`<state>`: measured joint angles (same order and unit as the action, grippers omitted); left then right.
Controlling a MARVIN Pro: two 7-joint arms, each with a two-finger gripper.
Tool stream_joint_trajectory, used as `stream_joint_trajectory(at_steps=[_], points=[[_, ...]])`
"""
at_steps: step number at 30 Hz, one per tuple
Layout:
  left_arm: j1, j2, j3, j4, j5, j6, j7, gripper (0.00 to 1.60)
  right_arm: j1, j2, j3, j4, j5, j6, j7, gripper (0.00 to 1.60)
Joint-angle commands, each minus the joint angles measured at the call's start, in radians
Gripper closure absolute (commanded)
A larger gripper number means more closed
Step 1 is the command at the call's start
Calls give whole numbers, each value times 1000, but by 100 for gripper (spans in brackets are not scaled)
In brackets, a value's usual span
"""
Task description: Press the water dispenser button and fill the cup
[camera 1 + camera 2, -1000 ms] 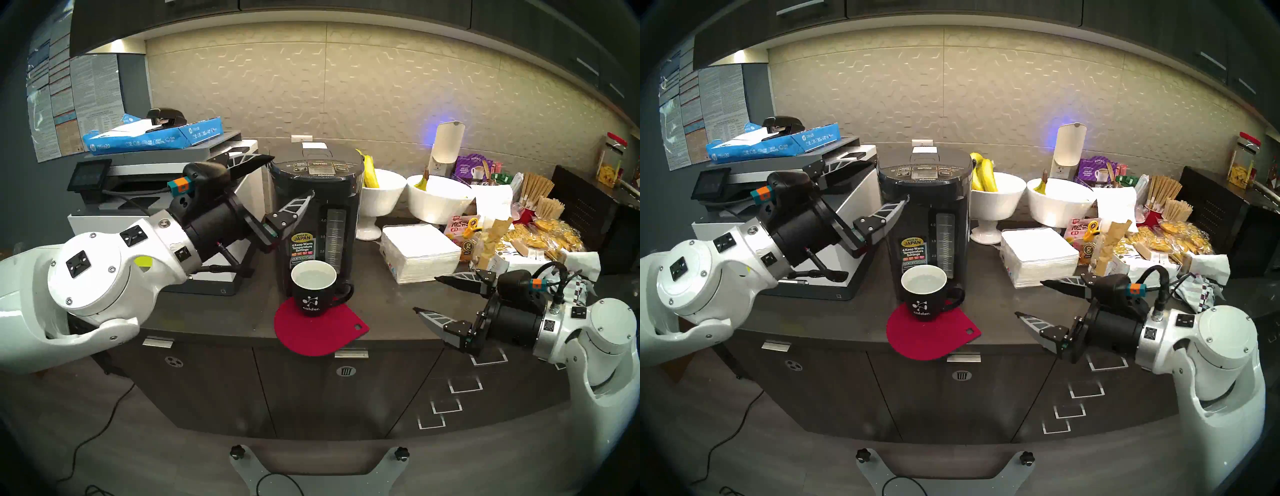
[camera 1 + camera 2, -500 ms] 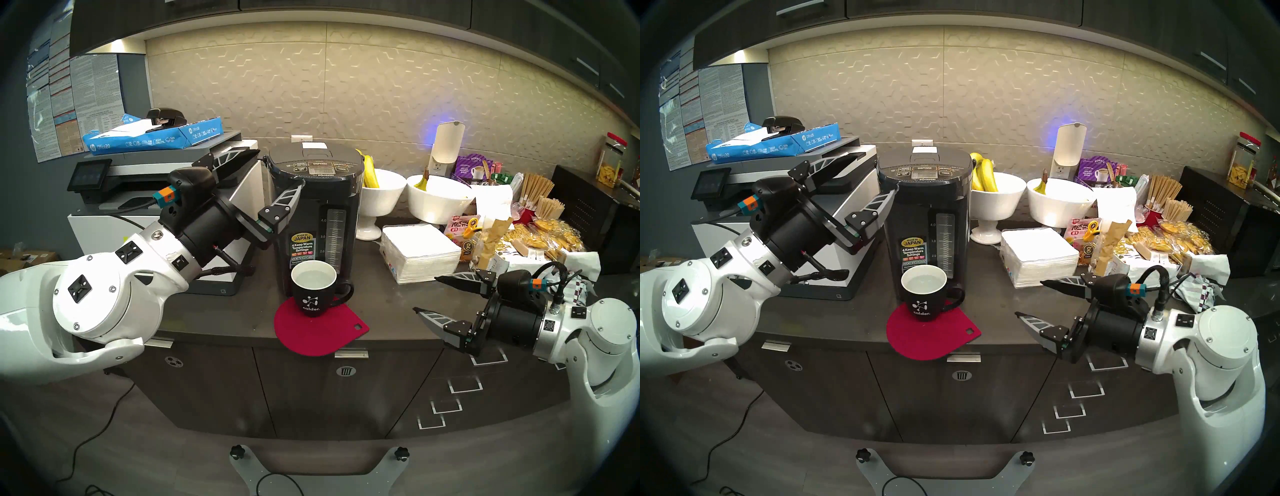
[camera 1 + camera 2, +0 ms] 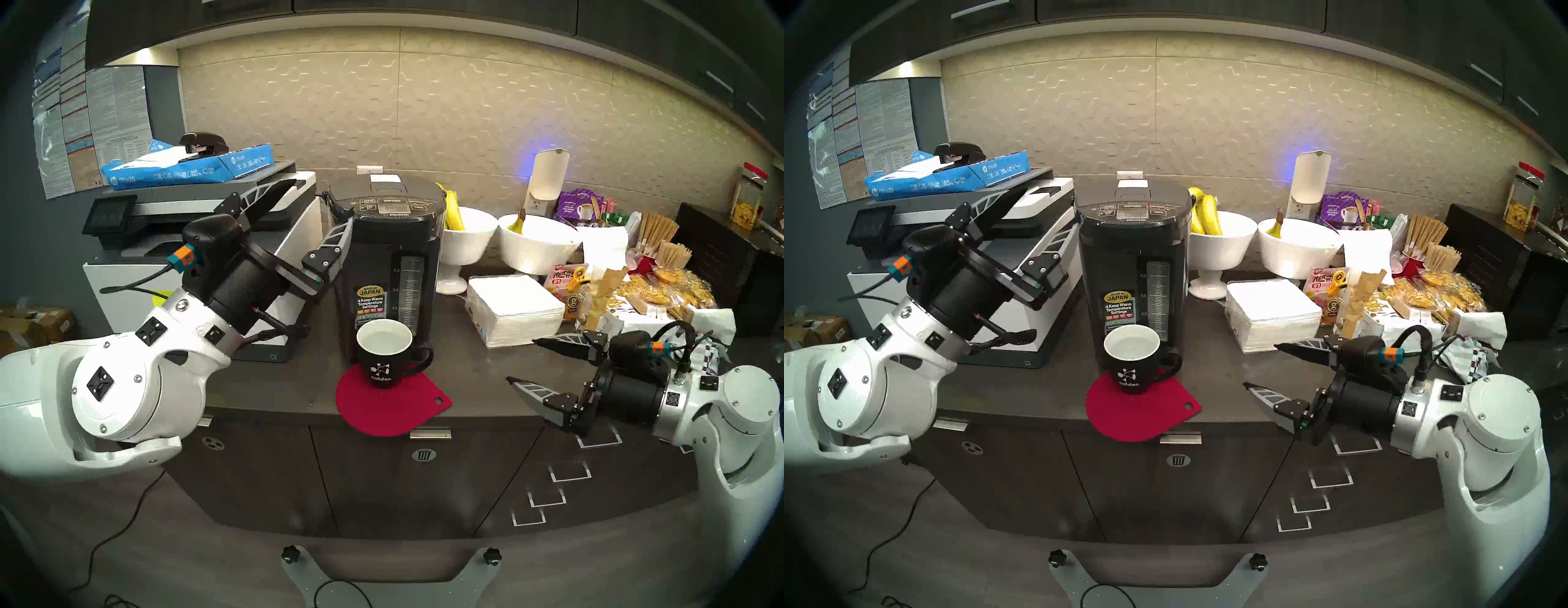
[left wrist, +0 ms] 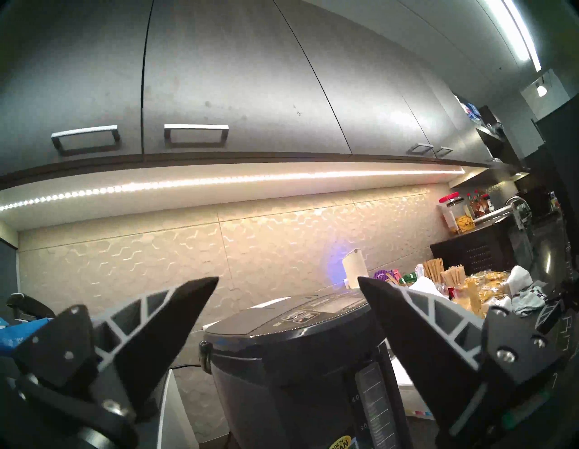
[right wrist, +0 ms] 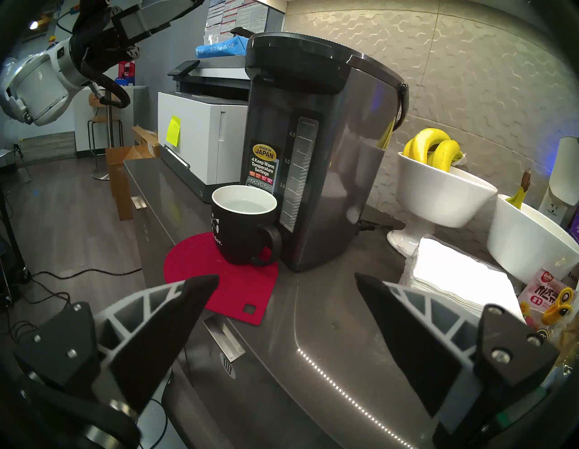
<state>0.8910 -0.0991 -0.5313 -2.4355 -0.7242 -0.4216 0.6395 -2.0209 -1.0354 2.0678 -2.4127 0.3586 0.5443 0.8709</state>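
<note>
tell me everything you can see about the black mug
The black mug is glossy, ceramic-looking, white inside, with a white star-like logo and "calder." on its side. It stands upright on a red mat, close against the water dispenser, its curved handle toward the robot's right. Clear water sits inside. No gripper touches it.

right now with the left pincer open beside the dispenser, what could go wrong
The left pincer stands open close to the water dispenser; a swing could knock its lid edge. The cup already holds water, so pressing the button again may overflow it onto the red mat.
</note>
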Motion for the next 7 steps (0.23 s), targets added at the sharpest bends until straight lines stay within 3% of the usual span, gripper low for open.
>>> stream_joint_trajectory(at_steps=[1, 7], points=[[28, -1, -1, -8, 60, -65, 66, 0, 5, 2, 0, -11, 1, -2, 0, 0], [50, -1, 4, -8, 108, -99, 113, 0, 5, 2, 0, -11, 1, -2, 0, 0]])
